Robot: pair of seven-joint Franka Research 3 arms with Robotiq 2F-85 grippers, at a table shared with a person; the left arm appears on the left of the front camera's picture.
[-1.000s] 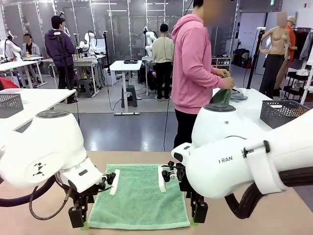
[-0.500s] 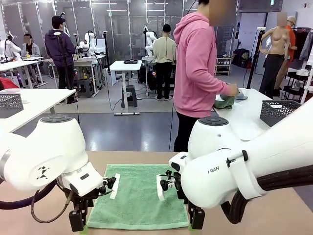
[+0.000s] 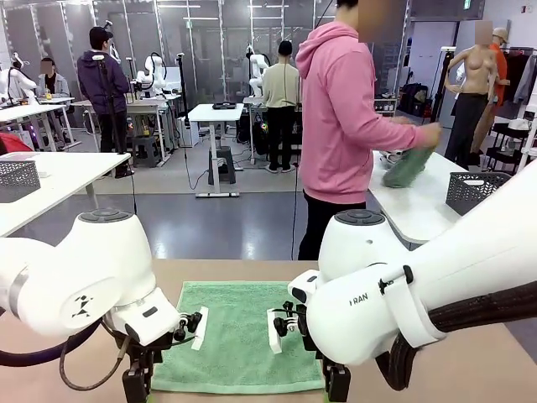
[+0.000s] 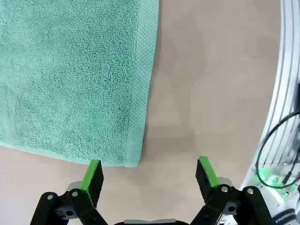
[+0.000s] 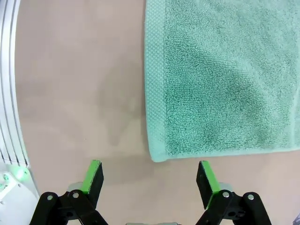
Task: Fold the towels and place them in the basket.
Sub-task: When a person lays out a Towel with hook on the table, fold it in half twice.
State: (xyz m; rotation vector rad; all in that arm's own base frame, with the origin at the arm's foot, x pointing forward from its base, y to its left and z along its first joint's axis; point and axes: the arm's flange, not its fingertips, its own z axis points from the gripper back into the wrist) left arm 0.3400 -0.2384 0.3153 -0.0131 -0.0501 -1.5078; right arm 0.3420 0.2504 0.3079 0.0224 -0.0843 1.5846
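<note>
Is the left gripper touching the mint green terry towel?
Cannot tell. Left wrist view: one pad of the left gripper meets the hem of the mint green towel; height unclear.

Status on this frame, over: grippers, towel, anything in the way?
Left gripper open, poised at one near corner of the green towel. Right gripper open at the other near corner. Towel flat, unfolded. Nothing in the way.

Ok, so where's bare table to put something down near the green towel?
Bare table runs outside the mint towel's left and right edges, plus a narrow strip beyond its far edge. Crowded at its near corners, where the open left gripper and right gripper hover.
</note>
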